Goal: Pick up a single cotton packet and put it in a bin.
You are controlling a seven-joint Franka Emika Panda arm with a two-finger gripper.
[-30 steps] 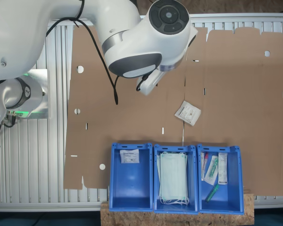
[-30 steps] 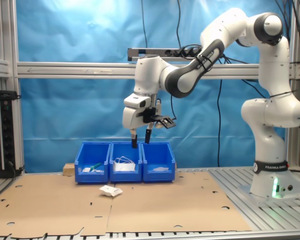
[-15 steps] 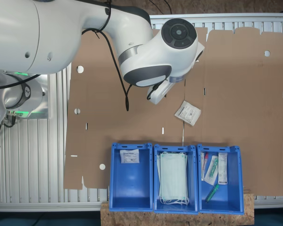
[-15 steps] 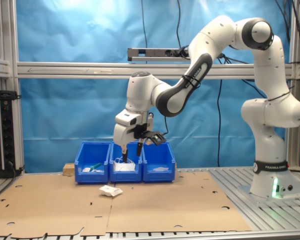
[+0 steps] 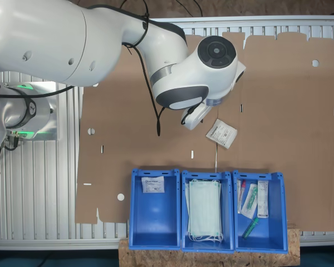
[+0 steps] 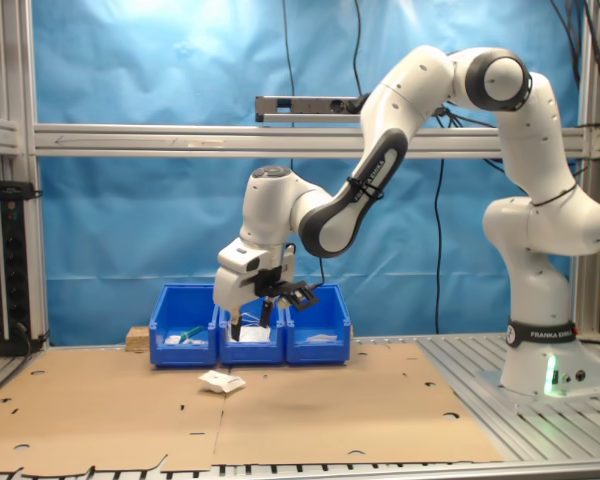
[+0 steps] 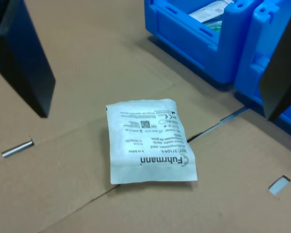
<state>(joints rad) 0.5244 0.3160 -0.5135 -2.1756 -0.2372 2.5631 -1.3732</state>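
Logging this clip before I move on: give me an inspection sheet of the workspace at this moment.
Surface: cardboard sheet over slatted table.
Job's things: cotton packet flat on cardboard, untouched; bin holds one similar packet.
Clutter: middle bin with green masks; third bin with strip packets; small slots in the cardboard.
End effector: open, above the packet.
Cables: black cable along arm.
Surroundings: blue backdrop, aluminium frame.

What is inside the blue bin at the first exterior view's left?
The bin holds one cotton packet lying flat near its far end; the rest of its floor looks bare blue. Whether anything lies beneath that packet cannot be seen.
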